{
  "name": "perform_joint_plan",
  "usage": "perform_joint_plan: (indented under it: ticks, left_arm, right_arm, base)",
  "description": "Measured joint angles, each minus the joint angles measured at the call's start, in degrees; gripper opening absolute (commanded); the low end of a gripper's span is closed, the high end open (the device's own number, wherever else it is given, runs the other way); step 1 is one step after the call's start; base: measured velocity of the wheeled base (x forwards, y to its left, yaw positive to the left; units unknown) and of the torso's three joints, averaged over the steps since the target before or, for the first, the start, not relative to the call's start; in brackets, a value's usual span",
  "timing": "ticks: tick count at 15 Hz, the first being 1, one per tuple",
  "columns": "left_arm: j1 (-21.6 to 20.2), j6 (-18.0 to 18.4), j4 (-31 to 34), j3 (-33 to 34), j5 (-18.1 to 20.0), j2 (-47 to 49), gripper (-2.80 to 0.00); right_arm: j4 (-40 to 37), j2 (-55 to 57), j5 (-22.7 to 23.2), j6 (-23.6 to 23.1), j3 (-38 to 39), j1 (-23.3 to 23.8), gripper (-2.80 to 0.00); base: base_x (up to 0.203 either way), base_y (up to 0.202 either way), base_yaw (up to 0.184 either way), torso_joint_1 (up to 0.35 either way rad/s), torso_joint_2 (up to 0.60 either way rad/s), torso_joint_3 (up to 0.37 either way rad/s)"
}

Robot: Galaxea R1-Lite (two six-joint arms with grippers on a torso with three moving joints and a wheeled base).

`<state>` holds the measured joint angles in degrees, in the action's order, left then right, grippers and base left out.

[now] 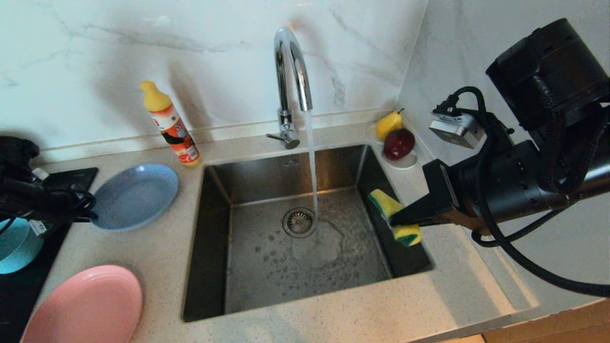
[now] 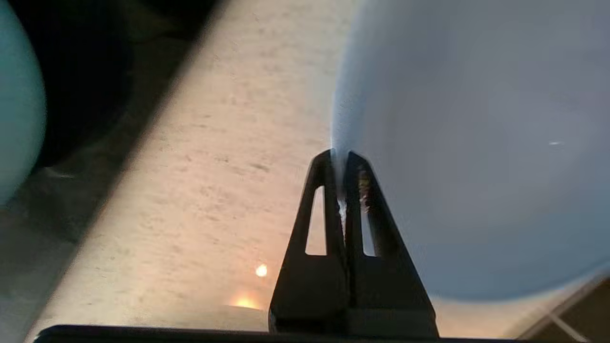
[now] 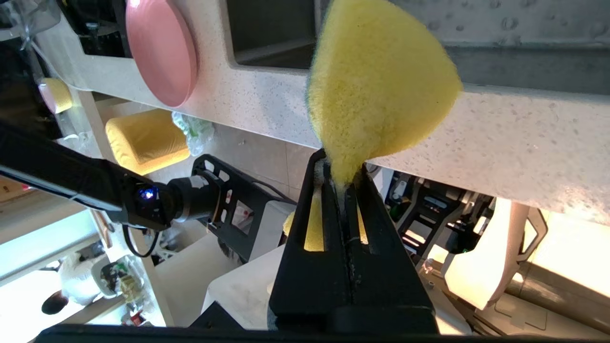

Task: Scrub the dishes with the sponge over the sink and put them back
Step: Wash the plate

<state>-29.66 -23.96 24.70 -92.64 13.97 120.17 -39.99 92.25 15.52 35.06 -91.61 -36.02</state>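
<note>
At the far left the teal bowl [image 1: 16, 245] stands on a dark surface, and the pink plate [image 1: 86, 307] lies on the counter [image 1: 162, 257] near the front edge. The left gripper [image 2: 339, 159] is clenched on the rim of the light-blue plate [image 1: 136, 196], which lies beside the sink [image 1: 305, 238]. Water runs from the tap [image 1: 290, 71] into the basin. At the right, the right gripper [image 1: 393, 220] pinches the sponge [image 1: 393, 216] tightly, above the sink's right edge.
</note>
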Motion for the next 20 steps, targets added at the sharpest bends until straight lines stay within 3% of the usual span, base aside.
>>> perform_joint_plan:
  ticks: [10,20]
  left_arm:
    - [-0.3,-0.2,1.0,-2.2,-0.4,-0.1,-2.80]
    - [-0.9,-0.5,1.1,-2.9,-1.0,-12.6,-2.80]
  right_arm:
    - [-0.1,0.0,0.5,0.1,0.0,0.2,-2.80]
    - [0.0,-0.5,0.5,0.1,-0.1,0.1,-2.80]
  base:
    - [0.000,0.000,0.000,0.000,0.00,0.000]
    - [0.000,0.000,0.000,0.000,0.00,0.000]
